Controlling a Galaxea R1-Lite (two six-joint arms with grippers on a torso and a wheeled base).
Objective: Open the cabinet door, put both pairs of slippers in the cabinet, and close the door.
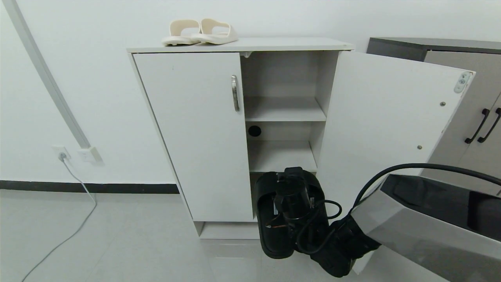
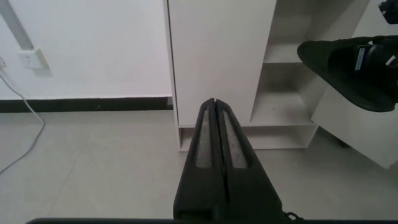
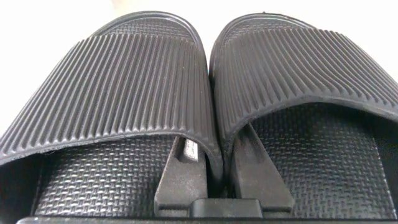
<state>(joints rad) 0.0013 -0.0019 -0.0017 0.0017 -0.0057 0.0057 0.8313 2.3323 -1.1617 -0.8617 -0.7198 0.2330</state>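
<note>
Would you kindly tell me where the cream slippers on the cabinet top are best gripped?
Probably the touching inner strap walls of the cream slippers, from the front: they lie side by side, strap openings facing forward, so one pincer finger slips under each.

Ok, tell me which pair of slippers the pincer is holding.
The black pair, clamped in the right pincer before the open cabinet; the cream pair lies untouched on top of it.

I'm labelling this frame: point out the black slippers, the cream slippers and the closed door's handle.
black slippers (image 3: 137,81), right wrist view, ribbed strap of one slipper
cream slippers (image 1: 218,33), head view, strap of one slipper
handle (image 1: 235,94), head view, middle of the bar
</note>
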